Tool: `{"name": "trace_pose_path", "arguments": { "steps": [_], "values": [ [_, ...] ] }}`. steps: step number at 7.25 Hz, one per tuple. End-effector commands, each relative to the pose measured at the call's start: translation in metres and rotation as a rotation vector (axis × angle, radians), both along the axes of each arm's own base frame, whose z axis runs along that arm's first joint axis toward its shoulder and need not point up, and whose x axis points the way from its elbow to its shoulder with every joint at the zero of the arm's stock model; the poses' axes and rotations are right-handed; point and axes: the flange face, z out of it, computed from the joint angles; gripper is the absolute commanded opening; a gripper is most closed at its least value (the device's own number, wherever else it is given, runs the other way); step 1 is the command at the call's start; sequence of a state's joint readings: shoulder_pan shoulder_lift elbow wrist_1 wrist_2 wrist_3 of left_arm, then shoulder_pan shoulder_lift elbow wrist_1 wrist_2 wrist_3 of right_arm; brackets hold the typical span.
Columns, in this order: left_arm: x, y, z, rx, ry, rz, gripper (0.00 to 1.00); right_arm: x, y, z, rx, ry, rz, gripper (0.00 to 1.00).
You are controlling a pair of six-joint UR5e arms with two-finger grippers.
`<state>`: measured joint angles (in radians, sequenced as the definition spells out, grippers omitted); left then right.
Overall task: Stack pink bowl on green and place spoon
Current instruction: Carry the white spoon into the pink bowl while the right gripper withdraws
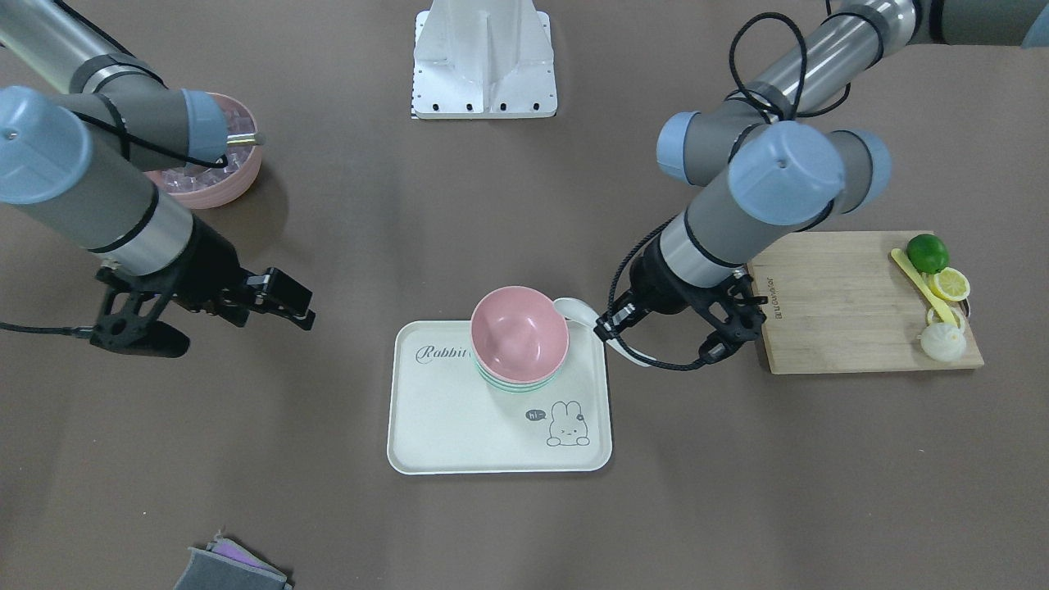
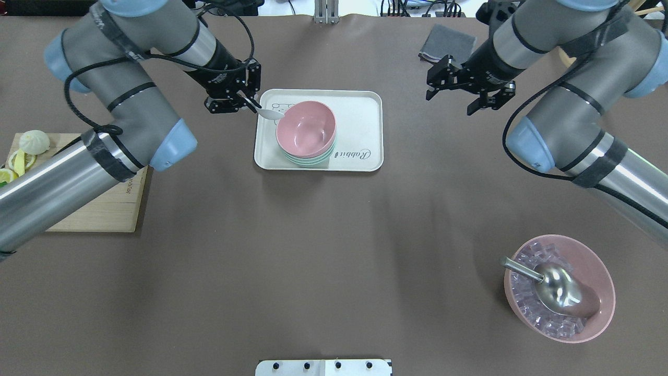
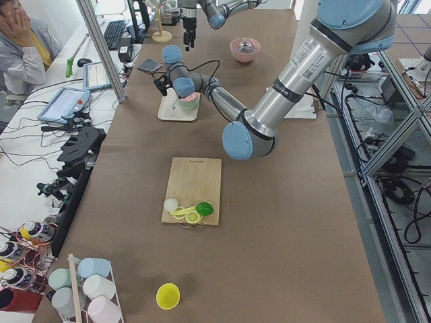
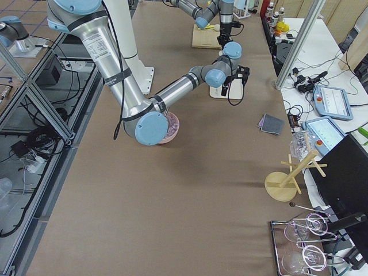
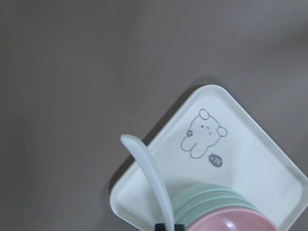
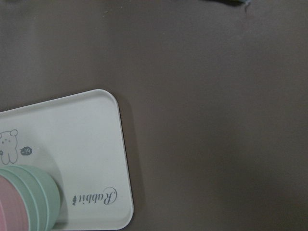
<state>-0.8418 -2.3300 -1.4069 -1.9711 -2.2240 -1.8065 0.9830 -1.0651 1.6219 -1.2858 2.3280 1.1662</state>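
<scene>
A pink bowl [image 1: 519,332] [image 2: 305,128] sits nested on top of stacked green bowls [image 1: 516,385] [image 2: 308,159] on a white rabbit tray [image 1: 459,426] [image 2: 360,115]. My left gripper [image 1: 629,348] [image 2: 245,102] is shut on the handle of a white spoon [image 1: 574,310] [image 2: 266,113]. It holds the spoon's scoop end at the pink bowl's rim, over the tray's edge. The left wrist view shows the spoon [image 5: 149,178] above the tray [image 5: 250,144]. My right gripper [image 1: 299,305] [image 2: 450,103] is open and empty, well off to the tray's side.
A pink bowl of ice cubes [image 2: 558,287] [image 1: 221,164] with a metal scoop stands near the robot's right. A wooden cutting board [image 1: 844,303] [image 2: 104,209] with a lime, lemon pieces and a garlic bulb lies by the left arm. A grey cloth [image 2: 446,42] lies beyond the right gripper.
</scene>
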Motion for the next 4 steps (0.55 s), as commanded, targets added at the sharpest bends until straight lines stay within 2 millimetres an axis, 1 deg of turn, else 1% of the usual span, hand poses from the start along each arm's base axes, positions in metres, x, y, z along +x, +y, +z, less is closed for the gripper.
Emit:
{"name": "trace_pose_path", "arguments": {
  "steps": [1,2,3,4],
  "values": [
    [0.04,0.02,-0.034,0.045,0.02,-0.006,0.0,0.019,-0.001,0.016,0.001,0.003,-0.005,1.0],
    [0.045,0.022,-0.034,0.062,0.015,-0.022,0.98,0.021,0.0,0.022,-0.004,0.006,-0.004,1.0],
    [0.044,0.023,-0.036,0.064,0.019,-0.022,0.98,0.023,-0.001,0.023,-0.005,0.007,0.0,1.0],
    [0.032,0.028,-0.044,0.069,0.03,-0.022,0.98,0.029,0.0,0.028,-0.009,0.01,0.006,1.0]
  ]
}}
